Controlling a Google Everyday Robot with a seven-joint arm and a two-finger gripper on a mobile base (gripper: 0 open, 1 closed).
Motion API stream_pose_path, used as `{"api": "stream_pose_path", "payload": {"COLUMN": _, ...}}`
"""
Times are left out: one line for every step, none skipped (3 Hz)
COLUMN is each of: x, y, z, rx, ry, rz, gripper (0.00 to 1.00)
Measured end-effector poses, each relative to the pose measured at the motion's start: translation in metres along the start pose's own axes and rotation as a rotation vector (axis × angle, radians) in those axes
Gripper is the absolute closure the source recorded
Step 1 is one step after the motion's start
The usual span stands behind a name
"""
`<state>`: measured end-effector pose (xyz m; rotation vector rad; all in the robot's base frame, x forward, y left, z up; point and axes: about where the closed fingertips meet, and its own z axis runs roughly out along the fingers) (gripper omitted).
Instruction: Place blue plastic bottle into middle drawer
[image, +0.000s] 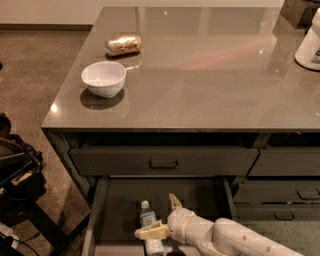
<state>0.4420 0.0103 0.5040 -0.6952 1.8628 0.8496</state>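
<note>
Bottom centre: gripper (154, 215) sits low inside the open drawer (107, 215), fingers spread apart, one crossing over the bottle (147, 218). The bottle lies on the drawer floor, cap toward the back, and looks let go. Bowl (103, 78) and can (123, 44) sit upper left on the counter (210, 75), not involved.

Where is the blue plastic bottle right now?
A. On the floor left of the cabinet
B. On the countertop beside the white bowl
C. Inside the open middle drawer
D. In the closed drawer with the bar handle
C: the blue plastic bottle lies on the dark floor of the pulled-out middle drawer, with the gripper reaching into that drawer and its jaws spread on either side of the bottle.
</note>
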Motion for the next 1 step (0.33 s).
{"api": "stream_pose_path", "payload": {"x": 0.0, "y": 0.0, "z": 0.0, "rx": 0.0, "ry": 0.0, "rz": 0.0, "gripper": 0.0}}
